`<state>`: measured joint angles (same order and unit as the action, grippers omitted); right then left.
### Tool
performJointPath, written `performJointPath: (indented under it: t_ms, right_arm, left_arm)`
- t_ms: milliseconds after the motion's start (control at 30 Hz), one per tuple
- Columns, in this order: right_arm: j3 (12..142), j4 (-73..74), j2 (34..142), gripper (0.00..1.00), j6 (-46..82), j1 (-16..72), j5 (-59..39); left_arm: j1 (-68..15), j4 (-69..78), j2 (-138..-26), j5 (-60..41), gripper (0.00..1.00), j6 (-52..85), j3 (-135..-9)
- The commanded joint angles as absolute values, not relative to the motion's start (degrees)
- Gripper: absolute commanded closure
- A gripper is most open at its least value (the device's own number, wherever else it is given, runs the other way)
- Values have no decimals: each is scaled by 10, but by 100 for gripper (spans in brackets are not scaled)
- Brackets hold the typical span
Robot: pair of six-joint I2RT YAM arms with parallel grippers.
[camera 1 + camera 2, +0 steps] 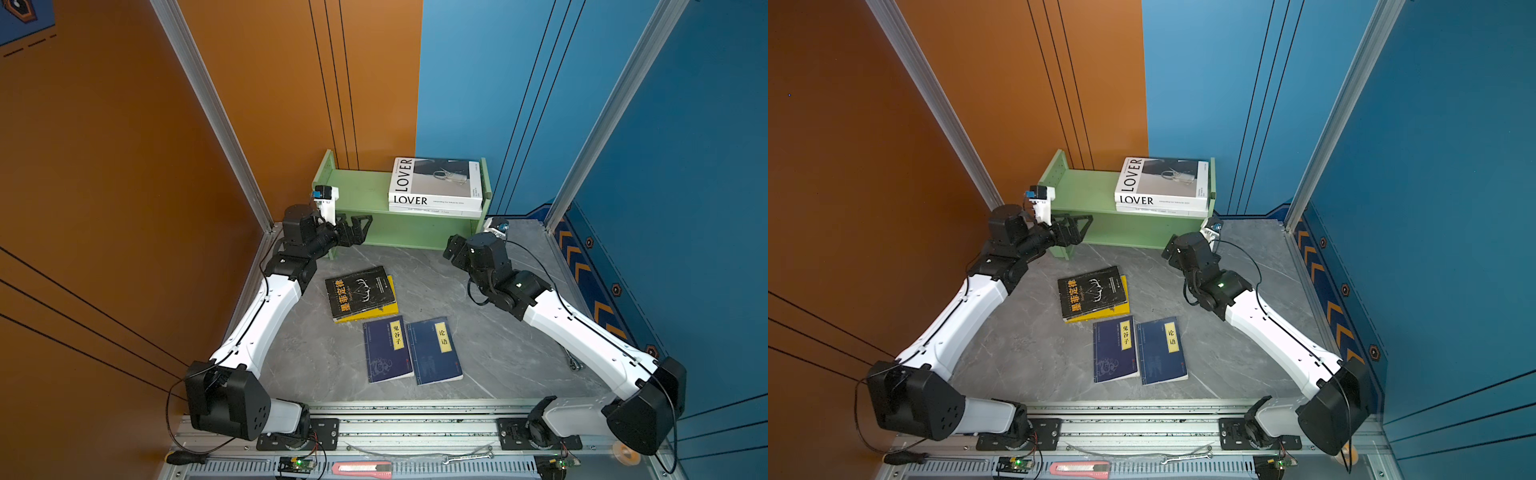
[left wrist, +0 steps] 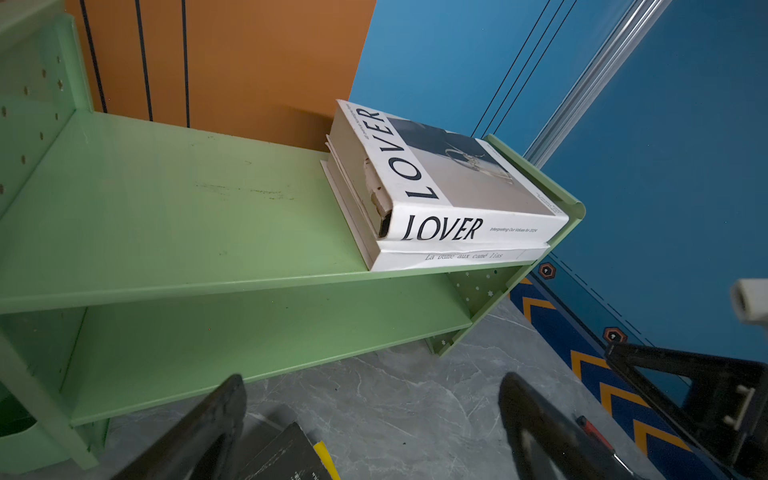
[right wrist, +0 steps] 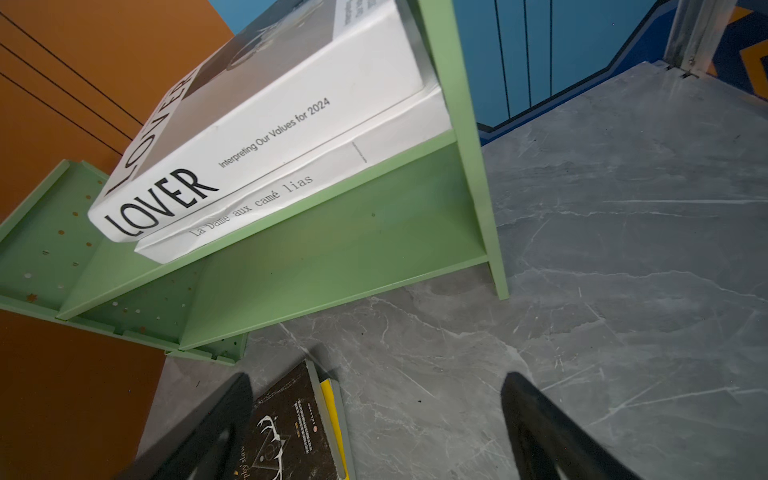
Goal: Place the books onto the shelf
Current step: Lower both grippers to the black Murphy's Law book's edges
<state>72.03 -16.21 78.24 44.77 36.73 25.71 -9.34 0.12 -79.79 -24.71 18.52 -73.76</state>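
While both arms reach in high above the tabletop toward the shelf (image 1: 361,191), which stands at the 12 o'clock edge of the tabletop (image 1: 498,340) against the wall, two of the books lie on its upper tier. The LOVER book (image 1: 436,183) rests flat on a second white book (image 1: 428,212), and the pair is pushed to the 3 o'clock end against that side panel, spines facing the room. Four more books lie on the tabletop. Near the middle, the black book (image 1: 360,291) with yellow characters lies cover up on the yellow book (image 1: 388,309), of which only a strip shows along its 3 and 6 o'clock edges. Just toward 6 o'clock from that stack, two navy books lie side by side, yellow labels up: the 9 o'clock navy book (image 1: 386,351) and the 3 o'clock navy book (image 1: 434,351), their long edges touching or nearly so. The left fingers (image 2: 220,411) are spread wide with nothing between them, in front of the shelf's 9 o'clock end. The right fingers (image 3: 220,419) are likewise spread and empty, just off the shelf's 3 o'clock front post, above the tabletop.
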Motion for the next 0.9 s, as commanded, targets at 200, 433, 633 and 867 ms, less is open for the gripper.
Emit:
performJointPath:
  t_ms: [200, 433, 633, 867]
  right_arm:
    - [750, -142, 890, 4, 453, 448, 261]
    - [922, -258, 1074, 4, 389, 513, 237]
    - [1026, -307, 1192, 4, 367, 522, 194]
    - [1022, -290, 1245, 4, 405, 499, 122]
  left_arm:
    - [-18, 11, -696, -230, 0, 316, -572]
    - [36, -148, -646, -181, 2, 337, -483]
    - [89, -165, -674, -233, 2, 339, -417]
    - [112, -62, -804, -346, 5, 382, -406]
